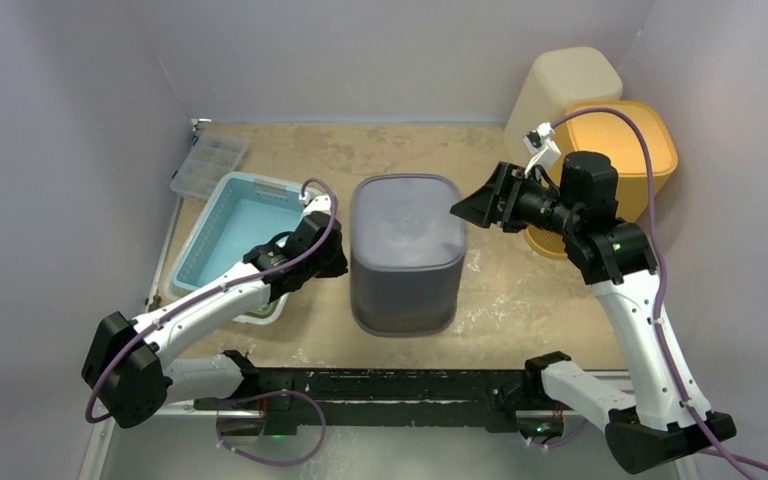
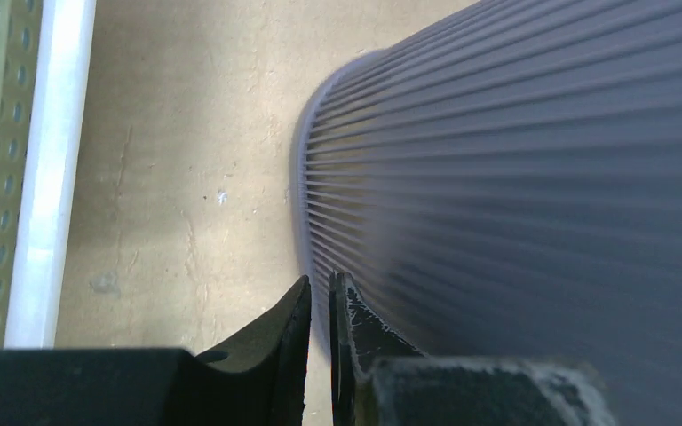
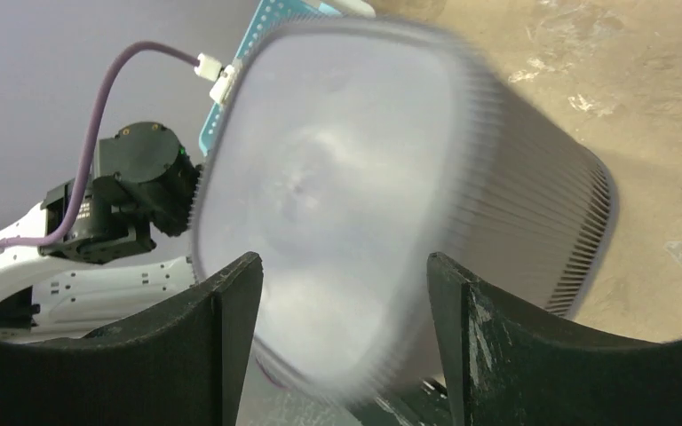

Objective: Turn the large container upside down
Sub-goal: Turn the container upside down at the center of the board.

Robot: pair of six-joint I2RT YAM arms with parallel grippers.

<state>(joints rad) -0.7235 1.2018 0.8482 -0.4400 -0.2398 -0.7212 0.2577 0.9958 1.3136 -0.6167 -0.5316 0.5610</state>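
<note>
The large container (image 1: 405,250) is a grey ribbed tub standing mid-table with its closed base facing up. My left gripper (image 1: 335,265) sits low beside its left wall. In the left wrist view the ribbed wall (image 2: 533,177) fills the right side, and the left gripper (image 2: 320,288) has its jaws a sliver apart with nothing between them. My right gripper (image 1: 465,208) hovers open at the tub's upper right corner. In the right wrist view the tub's smooth base (image 3: 337,195) looks blurred, and the right gripper (image 3: 342,266) frames it without touching.
A light blue bin (image 1: 235,235) lies just left of the left arm, with a clear organiser box (image 1: 205,165) behind it. An orange bin (image 1: 625,150) and a beige container (image 1: 570,85) stand at the back right, behind the right wrist.
</note>
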